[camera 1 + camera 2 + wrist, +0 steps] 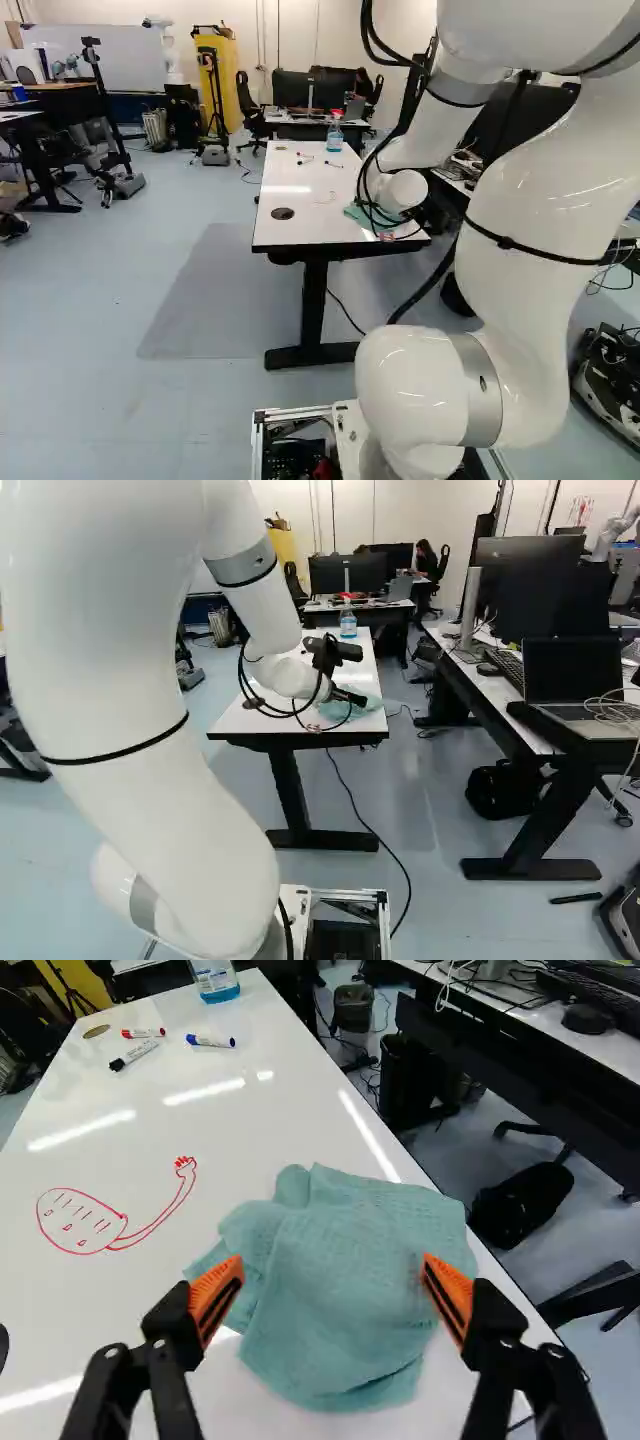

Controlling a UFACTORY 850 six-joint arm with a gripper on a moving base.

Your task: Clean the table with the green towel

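Observation:
In the right base view my gripper [348, 695] is low over the near right part of the white table [240, 720]. The wrist view shows the gripper [332, 1295] open, its orange pads wide apart. Between and beyond the fingertips lies the crumpled green towel [335, 1290], near the table's long edge; whether the fingers touch it I cannot tell. Red marker lines form an oval with dashes and a curved arm [85, 1222] on the tabletop, beside the towel. The arm partly covers the towel [357, 215] in the left base view.
Several markers [210, 1040] and a bottle of blue liquid [215, 980] are farther along the table, near a round brown disc [96, 1031]. A desk with a laptop [575, 685] stands to the right, a black bag [502, 792] below it. A cable [375, 830] crosses the floor.

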